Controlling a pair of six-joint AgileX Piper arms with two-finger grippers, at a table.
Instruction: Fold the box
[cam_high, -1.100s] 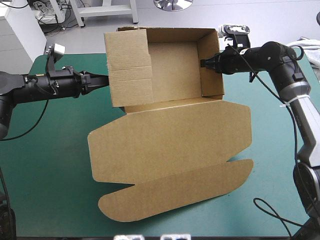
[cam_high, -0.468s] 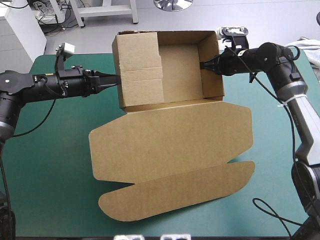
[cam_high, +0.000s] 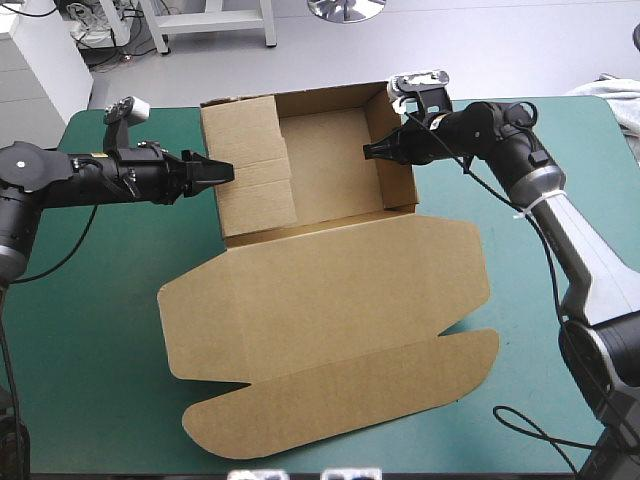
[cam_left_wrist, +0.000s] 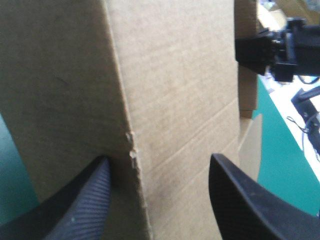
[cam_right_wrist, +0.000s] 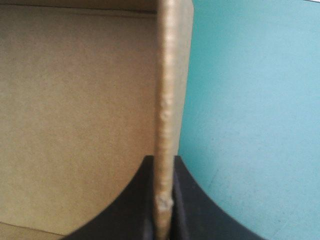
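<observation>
K: Tray end of the box (cam_high: 330, 300) has slid toward the left side of the desk (cam_high: 90, 330) and turned a little since the earlier frame. Right arm came across with it.

M: Tool states?

K: Right tool (cam_high: 372, 150) is clamped on the top edge of the right wall (cam_high: 398, 170), board pinched between its fingers (cam_right_wrist: 135, 210). Left tool (cam_high: 222, 172) is spread wide, one finger on each side of the left wall (cam_high: 248, 165) at its outer corner, not pinching.

M: Where's the box sitting?

K: Walls are up at the far middle of the desk. Lid (cam_high: 340, 390) lies flat, reaching toward the near edge.

M: How will it handle?

K: My read: light corrugated board, stiff across a panel, hinging freely at the creases. The whole thing probably skids on the teal-green cover from a one-sided pull, so it wants a counter-hold from the other arm.

M: Grip points?

K: Free wall edges, close to a corner where the board is stiffest. I'd avoid mid-lid, since a big flat panel will likely bow. Go easy on pinch force too. The right wall's rim looks slightly crushed right at the fingers, though it's hard to be sure.
</observation>
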